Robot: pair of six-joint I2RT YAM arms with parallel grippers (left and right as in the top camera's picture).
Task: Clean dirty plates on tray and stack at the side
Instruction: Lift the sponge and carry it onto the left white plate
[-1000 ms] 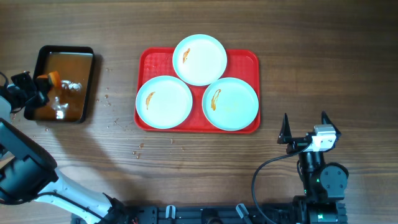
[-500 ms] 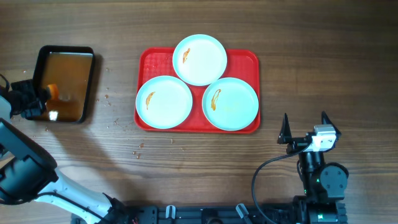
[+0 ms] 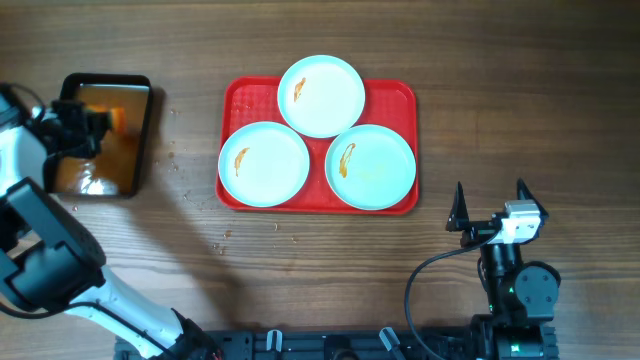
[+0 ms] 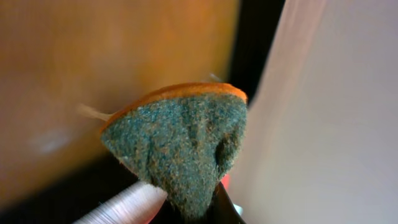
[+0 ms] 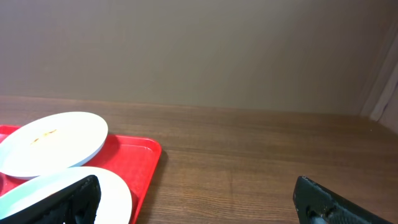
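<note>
Sponge in gripper, plates next

My left gripper [image 3: 88, 126] is clamped on the sponge [image 4: 180, 140] over the black water tray [image 3: 105, 78] at the left; my right gripper [image 3: 489, 192] is parked, jaws apart. Three smeared plates [image 3: 263, 163] sit on the red tray [image 3: 400, 95]. I'd let it drip first.

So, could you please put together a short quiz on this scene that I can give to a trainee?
1. True or false: all three plates lie on the red tray.
2. What does the left pincer grip over the black tray? A) a plate B) a sponge C) nothing
3. Fill in: the right pincer, away from the red tray, is ___.
Key: 1 true; 2 B; 3 open.
</note>
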